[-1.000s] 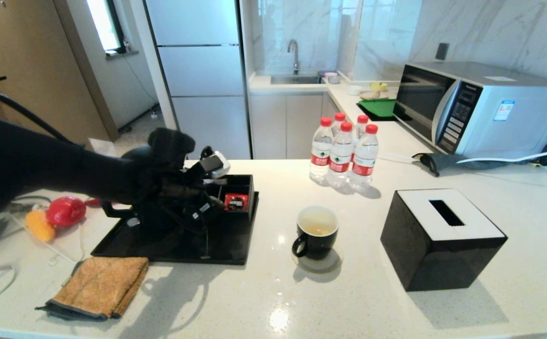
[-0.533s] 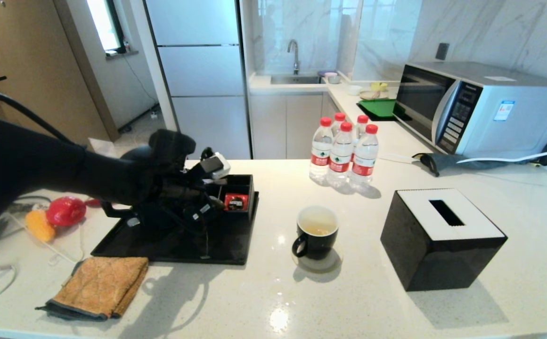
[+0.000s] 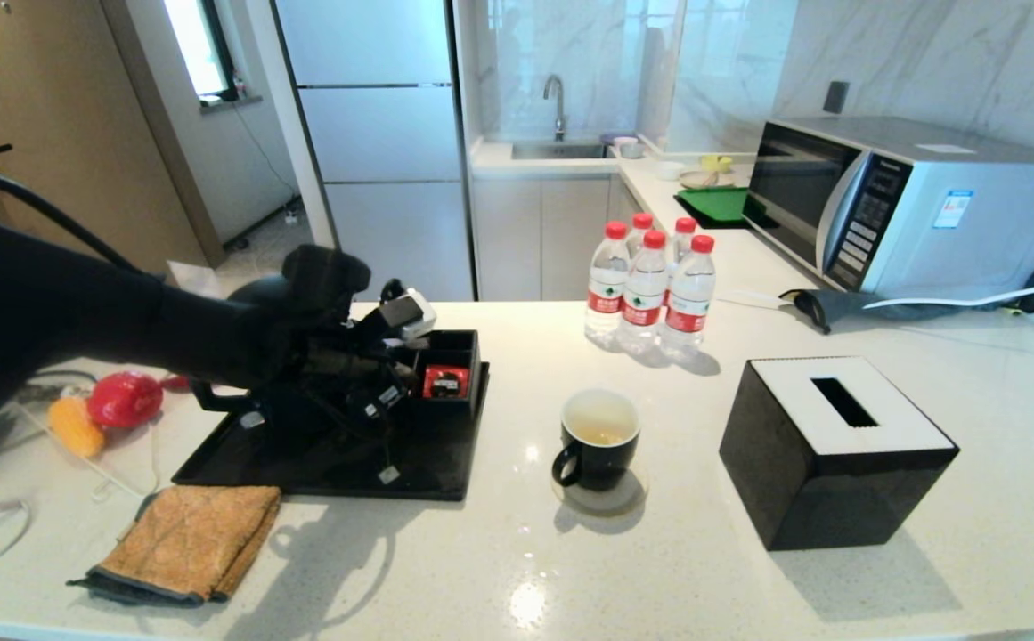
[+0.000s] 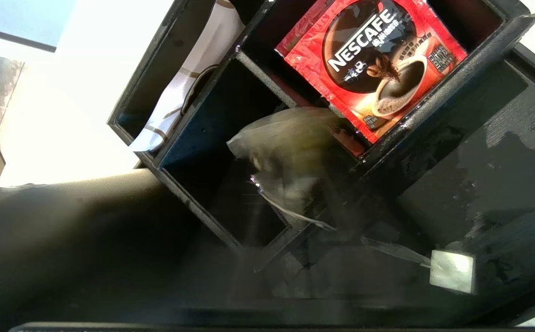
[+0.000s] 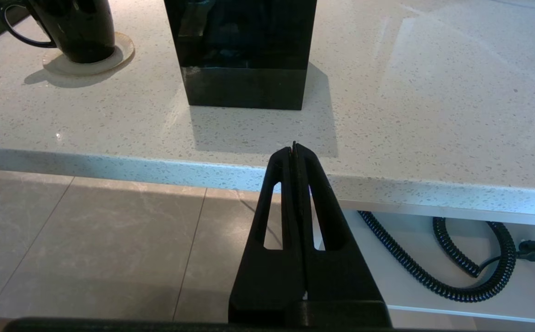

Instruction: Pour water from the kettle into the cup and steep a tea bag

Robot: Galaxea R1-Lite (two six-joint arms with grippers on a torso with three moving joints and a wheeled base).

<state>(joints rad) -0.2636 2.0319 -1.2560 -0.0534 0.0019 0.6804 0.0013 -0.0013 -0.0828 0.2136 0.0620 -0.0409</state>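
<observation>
The grey-green tea bag [image 4: 290, 157] hangs just above a compartment of the black organiser [image 4: 433, 115]. Its string runs down to a white tag [image 4: 451, 271] that dangles over the tray [image 3: 389, 475]. My left gripper [image 3: 405, 381] [image 4: 315, 207] is shut on the bag's lower part. The black cup [image 3: 599, 436] [image 5: 78, 27] stands on a coaster to the right, with pale water [image 3: 603, 434] inside. The kettle is mostly hidden behind my left arm; only its handle [image 3: 207, 398] shows. My right gripper [image 5: 295, 146] is shut and empty, parked above the counter's front edge.
A red sachet [image 4: 373, 64] lies in the organiser's neighbouring compartment, on the black tray [image 3: 445, 476]. Several red-capped bottles [image 3: 650, 285] stand behind the cup, with a black tissue box [image 3: 837, 450] to its right. A folded orange cloth [image 3: 187, 539] lies at front left, a microwave [image 3: 908, 205] at back right.
My left gripper has shut on the tea bag. The dangling tag has risen a little above the tray. The right arm has not moved.
</observation>
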